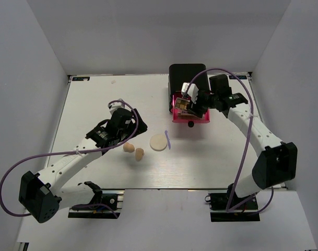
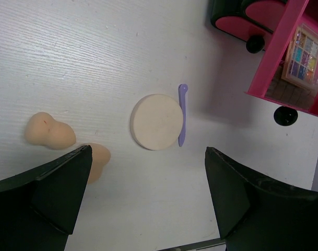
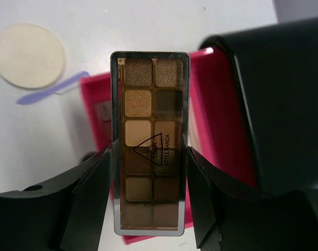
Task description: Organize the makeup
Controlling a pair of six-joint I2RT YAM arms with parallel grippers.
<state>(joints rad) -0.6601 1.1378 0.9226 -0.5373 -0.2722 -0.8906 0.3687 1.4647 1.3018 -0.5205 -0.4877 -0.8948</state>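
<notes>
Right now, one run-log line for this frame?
right claw: shut on brown palette, over open pink drawer | left claw: open, empty | table: puff, purple stick, two sponges

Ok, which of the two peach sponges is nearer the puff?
The right sponge: only a small gap separates it from the puff. The left sponge lies beyond it, farther from the puff.

Robot lab cell; white table [image 1: 96, 94] boxed by plain pale walls [image 1: 23, 78]; bolted arm bases [image 1: 93, 201].
</notes>
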